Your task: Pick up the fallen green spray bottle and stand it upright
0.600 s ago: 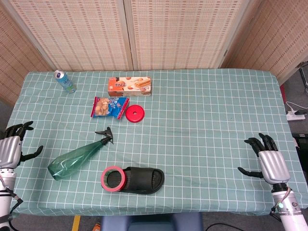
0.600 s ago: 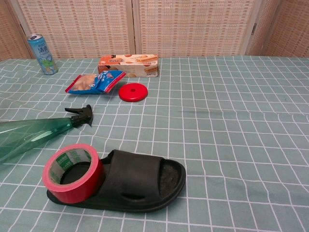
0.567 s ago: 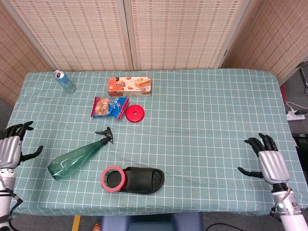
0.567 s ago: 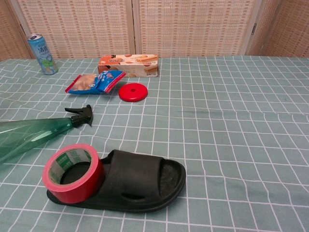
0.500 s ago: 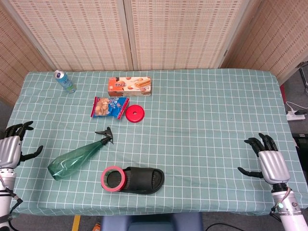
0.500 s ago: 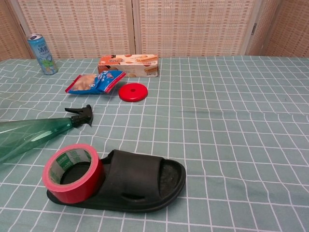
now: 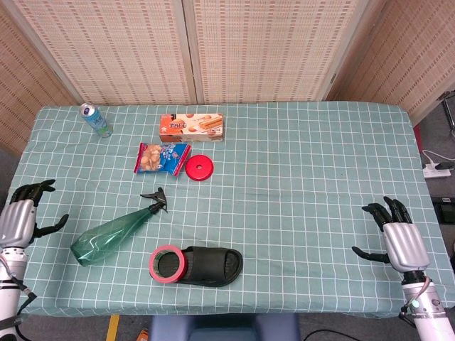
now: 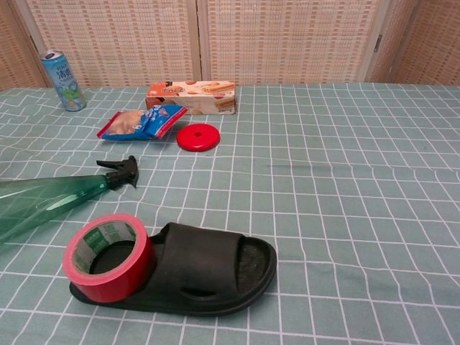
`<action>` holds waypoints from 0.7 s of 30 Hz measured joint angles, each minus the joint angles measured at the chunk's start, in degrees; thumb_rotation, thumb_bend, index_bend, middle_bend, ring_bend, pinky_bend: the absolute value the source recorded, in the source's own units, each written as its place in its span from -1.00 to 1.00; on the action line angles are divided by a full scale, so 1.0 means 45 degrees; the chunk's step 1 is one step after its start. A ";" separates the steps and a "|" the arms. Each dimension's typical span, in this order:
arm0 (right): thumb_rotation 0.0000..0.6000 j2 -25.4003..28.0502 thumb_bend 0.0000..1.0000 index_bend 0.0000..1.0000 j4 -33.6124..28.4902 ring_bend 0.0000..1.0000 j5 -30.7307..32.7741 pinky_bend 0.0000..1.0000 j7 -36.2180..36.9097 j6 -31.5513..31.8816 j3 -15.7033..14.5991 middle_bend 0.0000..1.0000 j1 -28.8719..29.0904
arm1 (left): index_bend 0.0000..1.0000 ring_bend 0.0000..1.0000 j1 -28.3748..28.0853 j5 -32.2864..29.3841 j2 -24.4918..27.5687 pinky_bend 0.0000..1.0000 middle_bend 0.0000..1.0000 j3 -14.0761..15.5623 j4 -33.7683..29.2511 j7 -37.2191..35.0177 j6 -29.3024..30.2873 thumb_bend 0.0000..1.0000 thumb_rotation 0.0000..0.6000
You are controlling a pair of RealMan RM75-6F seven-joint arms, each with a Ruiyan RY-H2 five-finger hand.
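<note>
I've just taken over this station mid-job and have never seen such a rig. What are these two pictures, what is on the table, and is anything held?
Both come from the robot's own cameras: the head view looks down on the whole table, the chest view looks low across it. The metal shapes at the edges are its left hand and right hand, both open and holding nothing.

On the checked cloth the green spray bottle lies on its side. Near it a red tape roll leans on a black slipper. Farther back: a red lid, snack bag, biscuit box and drink can.
</note>
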 measured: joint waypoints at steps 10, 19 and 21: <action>1.00 0.0051 -1.00 -0.54 0.0026 -1.00 -0.0044 -0.87 0.0172 -0.0199 -0.0006 -0.63 0.0105 | -0.48 -0.53 -0.0630 -0.0714 0.0159 -0.70 -0.42 -0.0034 -0.3717 0.4291 0.0182 -0.52 1.00; 1.00 0.0268 -1.00 -0.54 0.0122 -1.00 -0.0269 -0.87 0.1095 -0.0356 -0.0082 -0.63 0.0140 | -0.42 -0.51 -0.2642 -0.3626 -0.3191 -0.67 -0.37 -0.0325 -0.5180 1.2163 0.1685 -0.51 1.00; 1.00 0.0326 -1.00 -0.53 0.0128 -1.00 -0.0278 -0.87 0.1225 -0.0439 -0.0096 -0.63 0.0163 | -0.41 -0.52 -0.3240 -0.4444 -0.4492 -0.68 -0.39 -0.0411 -0.4973 1.3624 0.2229 -0.51 1.00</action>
